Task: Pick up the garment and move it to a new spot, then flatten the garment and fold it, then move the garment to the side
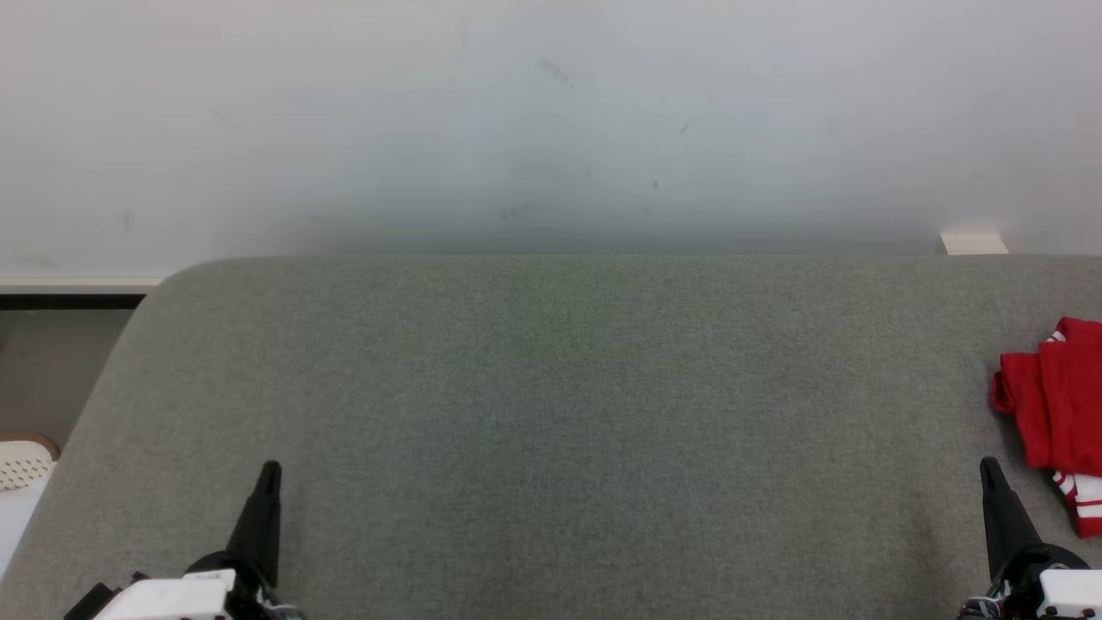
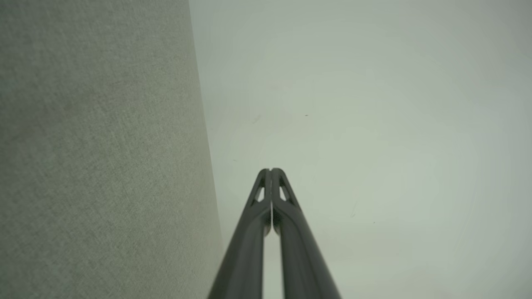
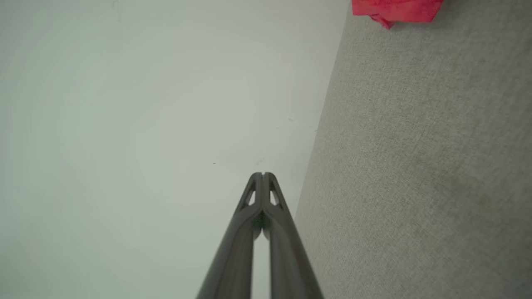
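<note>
Red garment (image 1: pixel 1055 413) w/ white stripes lies bunched on the robot's right of the grey fabric tabletop (image 1: pixel 551 387), partly cut off by the head view's edge. Right gripper (image 1: pixel 987 465) is just beside its near-left corner, not touching, fingers pressed together, empty. Left gripper (image 1: pixel 270 469) is well apart on the opp. side, fingers also together, empty. Pale wall (image 1: pixel 551 129) behind; small white block (image 1: pixel 973 244) at the table's back edge.

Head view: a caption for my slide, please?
Shut left gripper and shut right gripper over grey table; red garment at right edge.
</note>
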Robot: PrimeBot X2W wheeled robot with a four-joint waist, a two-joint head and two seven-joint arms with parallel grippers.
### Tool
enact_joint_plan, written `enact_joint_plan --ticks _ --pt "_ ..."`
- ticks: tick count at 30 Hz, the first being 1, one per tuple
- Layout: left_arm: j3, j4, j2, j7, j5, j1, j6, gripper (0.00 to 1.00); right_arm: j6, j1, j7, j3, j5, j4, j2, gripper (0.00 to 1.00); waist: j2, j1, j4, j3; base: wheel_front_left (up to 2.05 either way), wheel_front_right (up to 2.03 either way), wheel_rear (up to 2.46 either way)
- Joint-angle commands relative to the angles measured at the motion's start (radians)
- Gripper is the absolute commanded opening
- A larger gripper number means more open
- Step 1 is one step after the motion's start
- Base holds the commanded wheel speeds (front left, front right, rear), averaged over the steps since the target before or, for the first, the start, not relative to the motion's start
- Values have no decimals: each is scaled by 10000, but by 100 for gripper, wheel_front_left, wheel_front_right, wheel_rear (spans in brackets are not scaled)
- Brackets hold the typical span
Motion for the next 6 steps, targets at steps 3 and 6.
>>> enact_joint_plan --ticks 3,6 --pt "16 -27 63 37 -135 -69 -61 0 -17 -112 26 -29 20 -48 -13 0 0 0 0 0 0 0 0" --pt "13 -27 63 37 -135 -69 -61 0 -19 -112 26 -29 20 -48 -13 0 0 0 0 0 0 0 0"
